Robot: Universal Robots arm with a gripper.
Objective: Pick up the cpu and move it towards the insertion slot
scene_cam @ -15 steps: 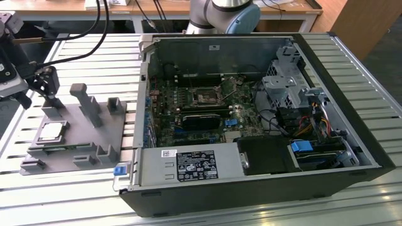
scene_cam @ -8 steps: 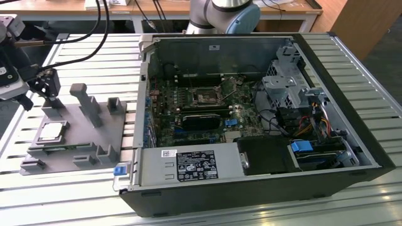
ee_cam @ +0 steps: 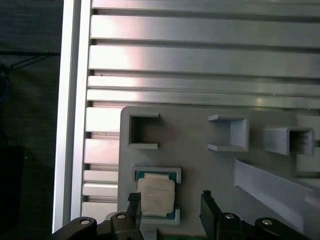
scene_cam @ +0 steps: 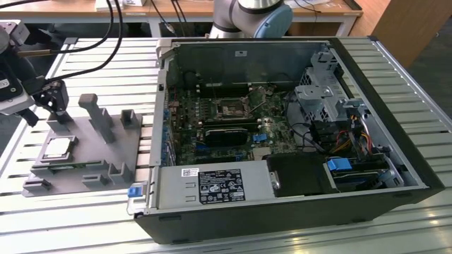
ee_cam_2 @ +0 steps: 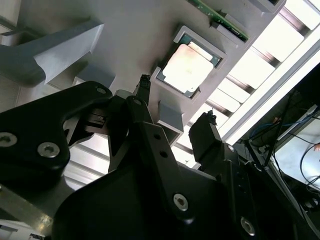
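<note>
Gripper (scene_cam: pixel 41 108) first, at the exterior view's left edge: it hangs over the far left part of a grey plastic fixture (scene_cam: pixel 84 159) that sits on the slatted metal table (scene_cam: pixel 416 79). Its jaws are apart, with nothing held between them. The cpu (scene_cam: pixel 58 148) lies flat in a square recess near the fixture's left side, silvery top up. In the first wrist view the cpu (ee_cam: pixel 156 196) shows in the gap between the black fingertips (ee_cam: pixel 206 199), and I can't see them touching it. Right of the fixture lies an open computer case (scene_cam: pixel 282 219) with its green board exposed. The insertion slot (scene_cam: pixel 232 108) sits toward the far middle of that board, well apart from cpu and gripper.
</note>
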